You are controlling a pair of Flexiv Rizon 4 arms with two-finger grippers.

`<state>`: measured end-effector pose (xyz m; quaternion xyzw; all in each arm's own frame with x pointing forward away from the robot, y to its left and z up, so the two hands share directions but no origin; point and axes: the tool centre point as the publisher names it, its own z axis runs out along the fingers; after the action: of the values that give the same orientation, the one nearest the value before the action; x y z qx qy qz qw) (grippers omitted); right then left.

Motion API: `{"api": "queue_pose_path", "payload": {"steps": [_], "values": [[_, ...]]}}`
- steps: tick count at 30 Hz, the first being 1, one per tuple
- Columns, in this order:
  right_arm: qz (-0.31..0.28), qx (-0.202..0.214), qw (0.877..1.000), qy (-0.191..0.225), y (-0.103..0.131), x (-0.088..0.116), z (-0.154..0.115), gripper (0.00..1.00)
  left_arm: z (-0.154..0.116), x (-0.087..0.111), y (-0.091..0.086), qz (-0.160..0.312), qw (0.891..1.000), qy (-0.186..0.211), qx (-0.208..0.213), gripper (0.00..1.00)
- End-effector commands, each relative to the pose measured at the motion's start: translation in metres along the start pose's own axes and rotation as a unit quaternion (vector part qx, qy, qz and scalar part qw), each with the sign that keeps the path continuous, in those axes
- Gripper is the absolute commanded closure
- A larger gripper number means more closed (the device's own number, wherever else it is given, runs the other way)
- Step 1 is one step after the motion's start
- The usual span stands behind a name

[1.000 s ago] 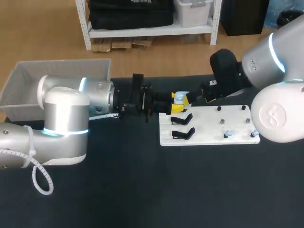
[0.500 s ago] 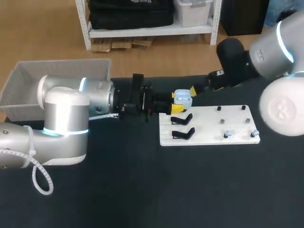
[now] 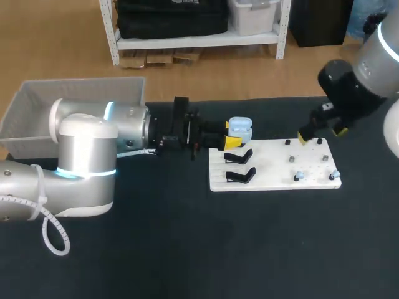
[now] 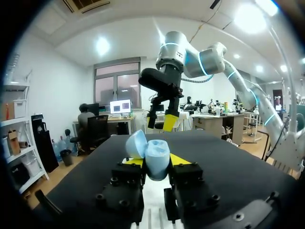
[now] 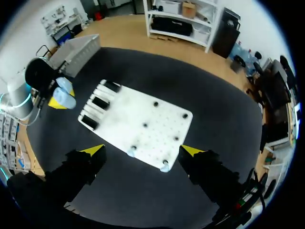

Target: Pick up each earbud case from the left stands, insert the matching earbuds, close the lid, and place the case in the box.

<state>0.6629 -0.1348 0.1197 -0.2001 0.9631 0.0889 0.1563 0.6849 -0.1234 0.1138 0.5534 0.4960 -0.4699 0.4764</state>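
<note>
Nearest, a white board [image 3: 274, 168] is lying on the black bench [image 3: 187, 249], carrying three black stands [image 3: 239, 175] at its left end and two pale blue earbuds [image 3: 299, 177] by its near right edge. At the board's far left corner, my left gripper [image 3: 232, 137] is clamping a light blue earbud case [image 3: 239, 128], lid raised. My right gripper [image 3: 322, 133] is hovering over the far right corner, fingers spread wide, holding nothing. A grey box [image 3: 75, 83] is sitting at the bench's far left corner.
</note>
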Motion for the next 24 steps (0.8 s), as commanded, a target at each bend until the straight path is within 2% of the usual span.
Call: {"api": "queue_pose_path", "payload": {"steps": [1,5,10,14,16,17,19,21,24], "values": [[0.011,0.052,0.999,0.004,-0.01,0.024,0.003,0.0,0.0,0.001,0.0,0.002,1.0,-0.002,-0.001,1.0],[0.023,0.055,0.998,0.023,-0.018,0.039,0.009,0.0,0.0,0.001,0.0,0.002,1.0,-0.002,-0.001,1.0],[0.025,0.047,0.998,0.042,-0.015,0.05,0.016,0.0,0.0,0.001,0.0,0.002,1.0,-0.002,-0.001,1.0],[0.022,0.04,0.997,0.057,-0.011,0.055,0.021,0.17,0.0,0.001,0.0,0.002,1.0,-0.002,-0.001,1.0],[0.018,0.038,0.997,0.066,-0.01,0.058,0.025,0.29,0.0,0.001,0.0,0.002,1.0,-0.002,-0.001,1.0],[0.017,0.038,0.997,0.069,-0.01,0.059,0.026,0.31,0.0,0.001,0.0,0.002,1.0,-0.002,-0.001,1.0],[0.014,0.038,0.996,0.074,-0.01,0.06,0.028,0.41,0.0,0.001,0.0,0.002,1.0,-0.002,-0.001,1.0],[0.014,0.037,0.996,0.078,-0.011,0.061,0.03,0.42,0.0,0.001,0.0,0.002,1.0,-0.002,-0.001,1.0],[0.013,0.038,0.995,0.088,-0.014,0.062,0.035,0.36,0.0,0.001,0.0,0.002,1.0,-0.002,-0.001,1.0]]}}
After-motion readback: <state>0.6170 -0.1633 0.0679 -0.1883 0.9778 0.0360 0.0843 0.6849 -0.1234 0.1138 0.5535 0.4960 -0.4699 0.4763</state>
